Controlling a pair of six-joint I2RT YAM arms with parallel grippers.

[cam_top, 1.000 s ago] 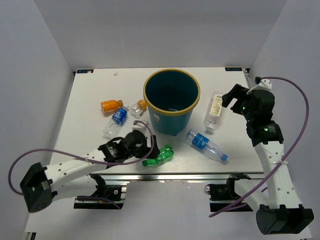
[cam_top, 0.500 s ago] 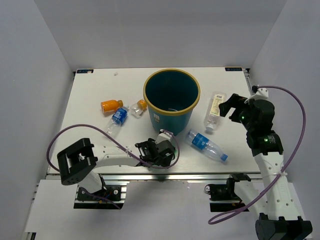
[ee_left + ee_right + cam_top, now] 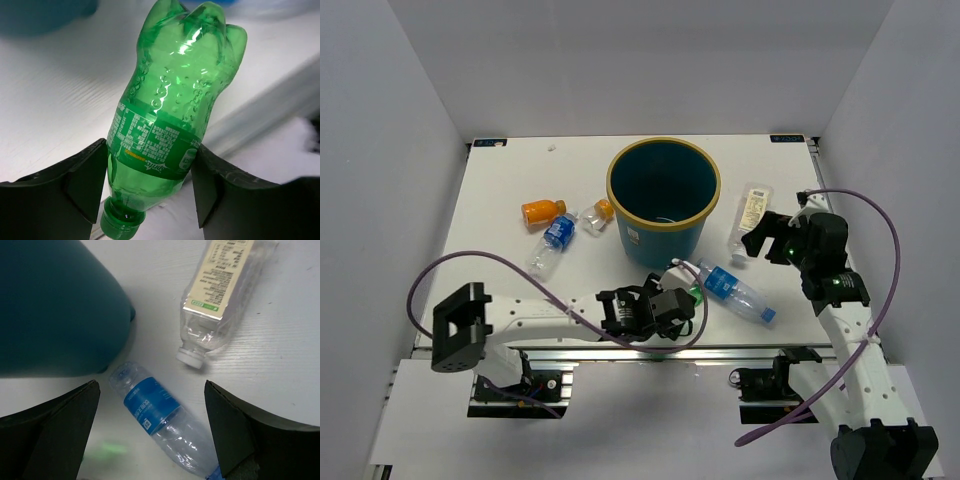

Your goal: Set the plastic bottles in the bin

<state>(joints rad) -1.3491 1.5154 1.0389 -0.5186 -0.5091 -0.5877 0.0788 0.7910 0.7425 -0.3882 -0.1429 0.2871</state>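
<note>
Item 1: left tool (image 3: 149,170), clamped on the green bottle (image 3: 175,100), fingers (image 3: 82,182) pressed to either side of its label; located over the near edge of the table (image 3: 500,190), in front of the bin.
Item 2: blue-labelled bottle (image 3: 732,290), lying flat, just right of item 1.
Item 3: right tool (image 3: 150,405), jaws spread and empty, hovering over items 2 and 4.
Item 4: pale-labelled bottle (image 3: 220,285), lying flat, right of the bin.
Item 5: bin (image 3: 610,190), upright, table centre.
Item 6: second blue-labelled bottle (image 3: 552,240), orange-ended bottle (image 3: 598,213) and orange bottle (image 3: 542,211), lying left of the bin.
</note>
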